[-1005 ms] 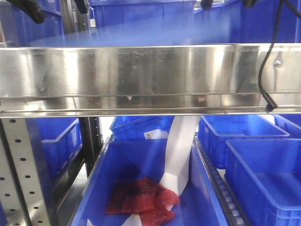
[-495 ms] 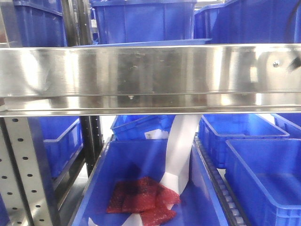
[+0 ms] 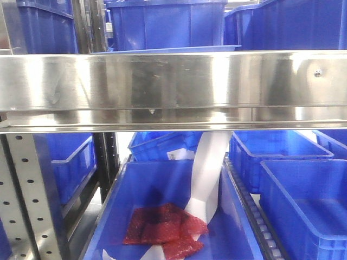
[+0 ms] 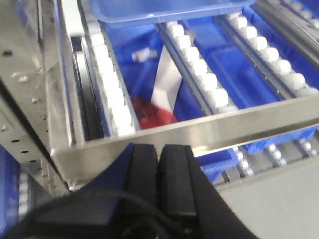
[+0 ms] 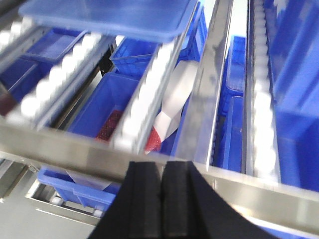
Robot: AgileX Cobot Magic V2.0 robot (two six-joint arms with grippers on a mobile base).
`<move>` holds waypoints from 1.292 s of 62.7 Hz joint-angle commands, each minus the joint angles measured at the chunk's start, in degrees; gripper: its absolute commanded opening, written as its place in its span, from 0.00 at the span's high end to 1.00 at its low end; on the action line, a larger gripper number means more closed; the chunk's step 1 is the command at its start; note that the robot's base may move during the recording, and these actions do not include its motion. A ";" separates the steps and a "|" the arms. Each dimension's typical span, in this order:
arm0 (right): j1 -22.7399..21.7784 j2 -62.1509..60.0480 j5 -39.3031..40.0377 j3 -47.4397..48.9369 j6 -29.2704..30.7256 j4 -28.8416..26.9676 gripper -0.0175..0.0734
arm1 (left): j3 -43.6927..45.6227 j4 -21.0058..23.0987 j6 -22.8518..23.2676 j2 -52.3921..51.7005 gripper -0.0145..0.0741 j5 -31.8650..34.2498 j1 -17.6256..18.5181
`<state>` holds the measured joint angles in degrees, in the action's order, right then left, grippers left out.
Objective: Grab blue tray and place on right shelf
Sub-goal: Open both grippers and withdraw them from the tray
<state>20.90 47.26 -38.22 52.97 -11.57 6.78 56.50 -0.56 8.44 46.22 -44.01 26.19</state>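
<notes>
We see tray (image 5: 107,17) resting on shelf (image 3: 173,86) rollers, ahead of and above both grippers. Left fingers (image 4: 142,174) and right fingers (image 5: 177,194) pressed together, holding nothing, both outside front rail. Tray's long axis runs across rollers; neither arm clearly nearer.

No text, label, brand, number or sign can be read in any view; a small pale label on a blue bin (image 3: 172,155) below the steel rail is too blurred to make out
</notes>
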 commanded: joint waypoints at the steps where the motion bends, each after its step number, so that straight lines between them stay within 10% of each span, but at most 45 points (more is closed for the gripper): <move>1: -0.20 -7.34 11.01 -7.55 0.79 1.03 0.75 | -6.83 -0.28 -0.18 -7.92 0.89 11.16 0.34; 22: -0.20 -29.84 27.67 -30.35 0.79 4.91 0.75 | -29.02 -2.98 -1.50 -30.83 0.89 22.79 0.34; 62: -0.20 -30.56 29.15 -31.12 0.79 4.91 0.75 | -30.04 -2.81 -1.50 -32.95 0.89 22.52 0.24; 81: -0.20 -30.56 29.03 -31.12 0.79 4.91 0.75 | -40.07 2.88 -5.52 -41.37 0.89 31.00 -17.76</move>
<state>20.90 16.33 -14.50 20.26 -11.13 10.90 18.45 0.00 5.06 6.41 -21.57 11.89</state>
